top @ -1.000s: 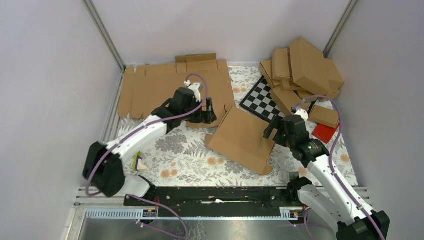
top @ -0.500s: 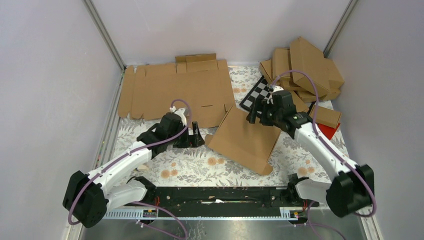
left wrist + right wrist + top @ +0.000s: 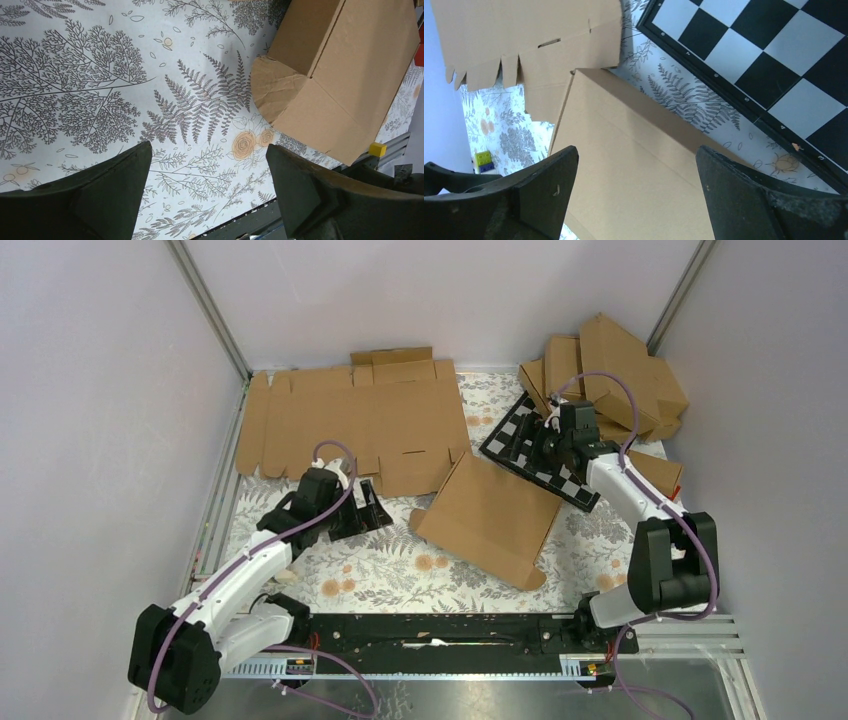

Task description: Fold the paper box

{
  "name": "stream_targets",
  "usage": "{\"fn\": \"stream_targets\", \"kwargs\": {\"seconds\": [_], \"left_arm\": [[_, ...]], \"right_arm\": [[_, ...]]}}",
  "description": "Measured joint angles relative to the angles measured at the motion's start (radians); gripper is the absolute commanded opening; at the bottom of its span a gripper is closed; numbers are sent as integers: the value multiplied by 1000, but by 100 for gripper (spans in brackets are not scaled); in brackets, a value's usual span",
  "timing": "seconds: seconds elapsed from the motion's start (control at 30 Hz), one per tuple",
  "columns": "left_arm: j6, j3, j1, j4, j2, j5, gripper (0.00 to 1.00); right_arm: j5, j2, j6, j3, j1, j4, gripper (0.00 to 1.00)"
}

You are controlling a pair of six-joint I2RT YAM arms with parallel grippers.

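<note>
The paper box (image 3: 488,520) lies closed and folded in the middle of the floral table cover, turned at an angle. In the left wrist view its rounded corner flap and side (image 3: 340,70) fill the upper right. My left gripper (image 3: 370,508) hovers open just left of the box, with only the cloth between its fingers (image 3: 207,165). My right gripper (image 3: 528,445) is open over the checkered board's near corner, past the box's far edge. In the right wrist view the box top (image 3: 639,170) shows between the spread fingers (image 3: 636,152), untouched.
A flat die-cut cardboard sheet (image 3: 355,420) lies at the back left. A pile of folded brown boxes (image 3: 610,370) fills the back right corner. The black-and-white checkered board (image 3: 540,455) lies between pile and box. A black rail (image 3: 440,632) runs along the near edge.
The left arm has pulled back from the flat sheet toward the near left. The right arm has swung back over the checkered board. The box has not moved.
</note>
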Motion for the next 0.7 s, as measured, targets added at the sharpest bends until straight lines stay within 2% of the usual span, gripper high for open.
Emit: {"fn": "stream_targets", "kwargs": {"seconds": [0.23,0.4,0.57,0.7], "left_arm": [[-19,-10,3,33,-5,41,93],[-44,-21,3,94,5,61,92],[-67,-40,3,144,15,75,91],[-76,-40,3,159,40,88,91]], "right_arm": [[-6,17,-3,-48,-38,32,95],[-7,-4,11,-153,-51,63,90],[-67,-21,40,-222,-53,89,84],[-106,-46,57,-267,-53,99,73]]}}
